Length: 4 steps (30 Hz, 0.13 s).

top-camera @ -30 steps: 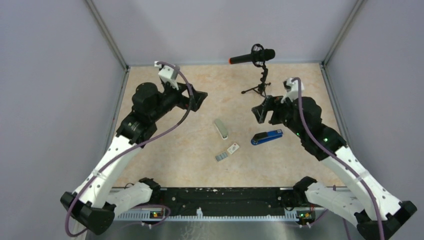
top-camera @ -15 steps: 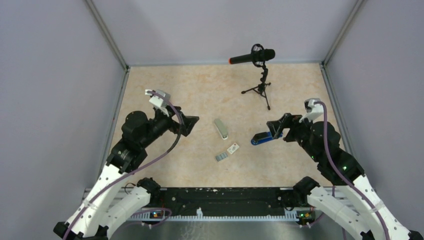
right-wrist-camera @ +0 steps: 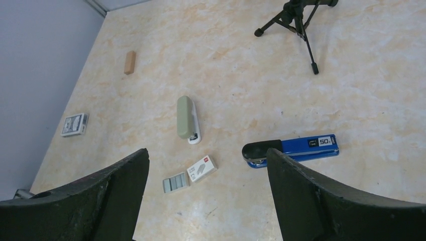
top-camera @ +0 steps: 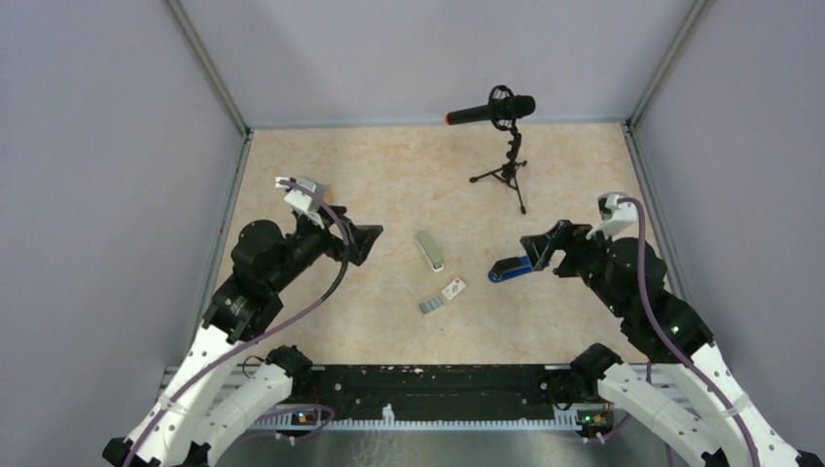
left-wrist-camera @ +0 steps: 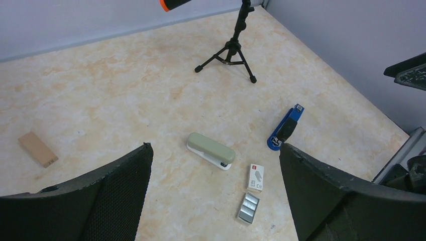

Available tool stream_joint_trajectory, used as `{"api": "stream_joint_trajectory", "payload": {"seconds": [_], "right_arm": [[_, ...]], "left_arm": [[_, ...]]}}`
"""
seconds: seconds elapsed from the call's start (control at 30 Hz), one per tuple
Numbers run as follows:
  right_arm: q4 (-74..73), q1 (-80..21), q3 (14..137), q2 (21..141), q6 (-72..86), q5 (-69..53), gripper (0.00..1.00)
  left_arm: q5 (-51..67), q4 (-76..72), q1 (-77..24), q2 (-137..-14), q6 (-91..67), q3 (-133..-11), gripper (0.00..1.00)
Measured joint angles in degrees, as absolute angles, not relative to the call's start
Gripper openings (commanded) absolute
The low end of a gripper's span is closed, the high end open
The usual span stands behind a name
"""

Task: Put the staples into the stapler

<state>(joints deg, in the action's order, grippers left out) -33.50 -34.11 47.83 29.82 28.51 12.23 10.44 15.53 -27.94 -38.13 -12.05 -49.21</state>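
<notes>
The pale grey-green stapler (top-camera: 430, 250) lies closed mid-table, also in the left wrist view (left-wrist-camera: 211, 150) and right wrist view (right-wrist-camera: 186, 119). The staples lie just in front of it: a tiny white box with a reddish mark (top-camera: 453, 289) (left-wrist-camera: 255, 177) (right-wrist-camera: 202, 168) and a grey metallic block (top-camera: 432, 305) (left-wrist-camera: 248, 209) (right-wrist-camera: 176, 182). My left gripper (top-camera: 364, 243) (left-wrist-camera: 216, 201) is open and empty, raised left of the stapler. My right gripper (top-camera: 538, 251) (right-wrist-camera: 206, 201) is open and empty, raised to the right, over the blue stapler's right end.
A bright blue stapler with a black end (top-camera: 513, 269) (right-wrist-camera: 291, 149) lies right of the staples. A microphone on a small tripod (top-camera: 506, 146) stands at the back. A brown wooden block (right-wrist-camera: 130, 62) and a blue-patterned card pack (right-wrist-camera: 75, 124) lie far left.
Both arms have drawn back toward the near edge from their farther, higher poses a second ago, then nearly stopped. Objects on the table have not moved.
</notes>
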Motion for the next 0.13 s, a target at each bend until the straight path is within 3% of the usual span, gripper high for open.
{"api": "stream_joint_trajectory", "payload": {"seconds": [0.13], "right_arm": [[-34.0,-34.1,48.2,29.7,28.8,12.3,0.86]], "left_arm": [[10.4,15.6,-27.9,-37.9,-12.0,-49.2,0.99]]}}
